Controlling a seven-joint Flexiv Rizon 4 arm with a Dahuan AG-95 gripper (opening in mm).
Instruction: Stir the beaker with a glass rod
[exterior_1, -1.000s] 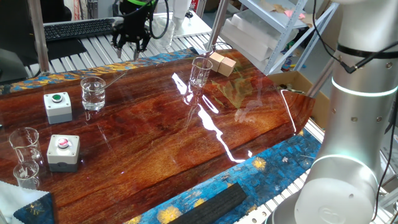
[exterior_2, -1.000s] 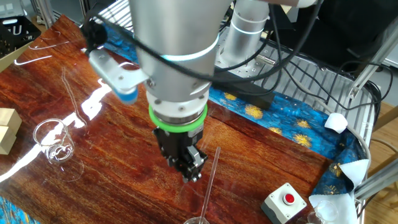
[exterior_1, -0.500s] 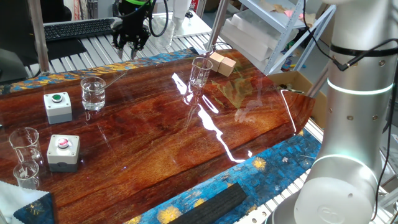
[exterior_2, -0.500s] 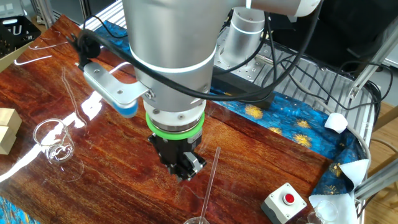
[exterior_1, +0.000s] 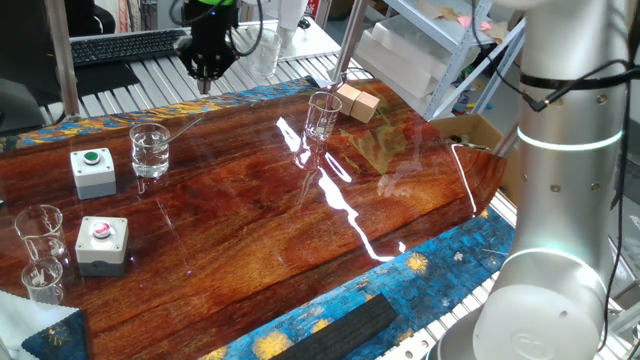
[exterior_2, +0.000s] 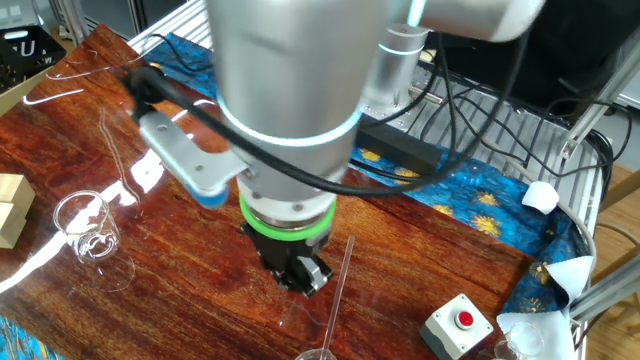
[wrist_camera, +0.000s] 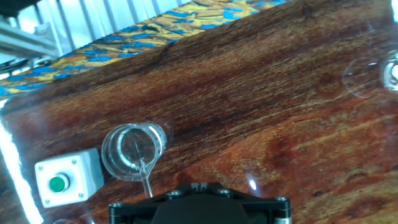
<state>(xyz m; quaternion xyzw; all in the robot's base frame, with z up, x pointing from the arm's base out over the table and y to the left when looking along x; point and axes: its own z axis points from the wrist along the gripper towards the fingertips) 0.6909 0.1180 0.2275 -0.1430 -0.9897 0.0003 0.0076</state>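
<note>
The beaker (exterior_1: 150, 150) stands on the left part of the wooden table, next to a green-button box. The glass rod (exterior_1: 186, 127) leans out of it, slanting up to the right. My gripper (exterior_1: 205, 86) hangs above the table, in from its far edge, beyond the rod's upper end, and is shut with nothing between its fingers. In the other fixed view the rod (exterior_2: 338, 290) runs just right of the gripper (exterior_2: 303, 284), apart from it. In the hand view the beaker (wrist_camera: 132, 151) lies below left and the rod (wrist_camera: 145, 178) passes left of the shut gripper (wrist_camera: 199, 186).
A taller narrow glass (exterior_1: 322, 114) stands mid-table by wooden blocks (exterior_1: 358, 102). A green-button box (exterior_1: 92, 170), a red-button box (exterior_1: 102, 243) and two small beakers (exterior_1: 38, 232) (exterior_1: 42, 281) sit at the left. A cardboard box (exterior_1: 478, 140) is at the right.
The fingers have closed from spread apart to fully shut, on nothing. The hand has shifted slightly beside the rod's top. Beaker and rod have not moved.
</note>
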